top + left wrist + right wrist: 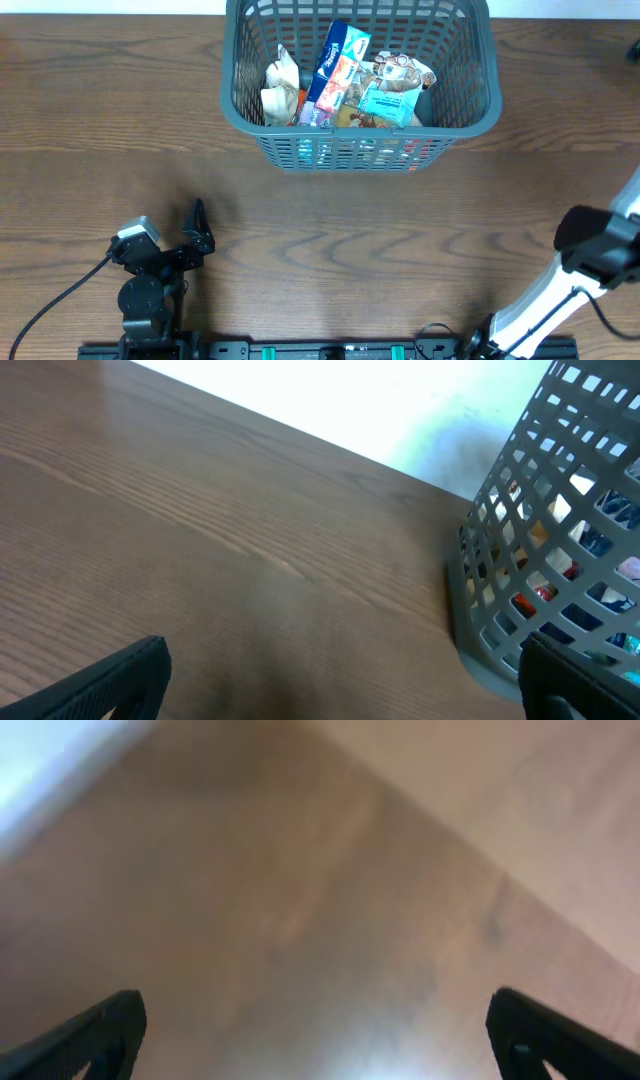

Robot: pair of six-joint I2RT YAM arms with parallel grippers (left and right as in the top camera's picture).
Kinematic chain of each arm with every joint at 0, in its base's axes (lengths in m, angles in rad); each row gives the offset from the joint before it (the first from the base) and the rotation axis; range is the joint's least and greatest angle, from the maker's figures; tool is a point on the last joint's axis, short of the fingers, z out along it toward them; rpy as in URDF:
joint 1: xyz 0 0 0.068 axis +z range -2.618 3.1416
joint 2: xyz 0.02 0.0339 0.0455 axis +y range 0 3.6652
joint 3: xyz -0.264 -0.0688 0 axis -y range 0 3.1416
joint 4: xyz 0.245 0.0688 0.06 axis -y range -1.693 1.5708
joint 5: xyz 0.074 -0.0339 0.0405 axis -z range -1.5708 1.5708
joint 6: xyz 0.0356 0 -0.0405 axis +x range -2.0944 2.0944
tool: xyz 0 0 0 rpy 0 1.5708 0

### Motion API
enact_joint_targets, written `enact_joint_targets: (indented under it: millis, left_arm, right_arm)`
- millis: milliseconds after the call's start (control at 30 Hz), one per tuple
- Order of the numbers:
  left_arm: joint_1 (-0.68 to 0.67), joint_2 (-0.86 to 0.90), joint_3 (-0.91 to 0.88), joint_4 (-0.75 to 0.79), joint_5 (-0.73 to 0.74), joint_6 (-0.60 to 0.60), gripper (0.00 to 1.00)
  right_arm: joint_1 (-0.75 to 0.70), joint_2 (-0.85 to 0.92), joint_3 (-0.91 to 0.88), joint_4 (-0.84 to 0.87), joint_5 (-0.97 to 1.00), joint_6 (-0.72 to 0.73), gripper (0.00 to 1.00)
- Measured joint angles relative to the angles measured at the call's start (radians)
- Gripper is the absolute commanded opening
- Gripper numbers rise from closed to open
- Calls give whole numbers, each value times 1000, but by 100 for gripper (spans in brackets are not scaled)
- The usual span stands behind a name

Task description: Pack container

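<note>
The container (238,112) is a dark grey slotted basket at the back middle of the wooden table. It holds several snack packets, among them a blue and white one (338,62) and a light blue one (388,102). The basket also shows in the left wrist view (520,560), at the right. My left gripper (198,228) rests at the front left, open and empty; its fingers frame bare wood (340,680). My right gripper (320,1030) is open and empty over bare wood; only its arm (600,245) shows at the front right in the overhead view.
The wooden table (400,230) spreads between the basket and the arms. A black cable (60,295) runs from the left gripper to the front left edge.
</note>
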Motion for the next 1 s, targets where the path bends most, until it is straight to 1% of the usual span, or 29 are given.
enact_joint_targets:
  millis: [167, 267, 433, 500, 600, 733, 867, 1000]
  left_arm:
    - [0, 0, 0, 0, 0, 0, 98]
    - [0, 0, 0, 0, 0, 0, 98]
    - [0, 0, 0, 0, 0, 0, 98]
    - [0, 0, 0, 0, 0, 0, 98]
    - [0, 0, 0, -1, 0, 0, 98]
    - [0, 0, 0, -1, 1, 0, 98]
    - [0, 0, 0, -1, 2, 0, 98]
    - [0, 0, 0, -1, 2, 0, 98]
  right_arm:
    - [65, -176, -100, 333, -32, -2, 99]
    - [129, -286, -168, 451, -45, -17, 99]
    - [231, -414, -301, 571, -71, -79, 99]
    - [275, -465, -403, 661, -77, -106, 99]
    - [340, -558, -606, 819, -91, -131, 99]
    - [396, -711, -854, 975, -102, -146, 99]
    - [405, -881, -1001, 1011, -103, -149, 99]
    - [412, -998, -1040, 1009, -100, -150, 99]
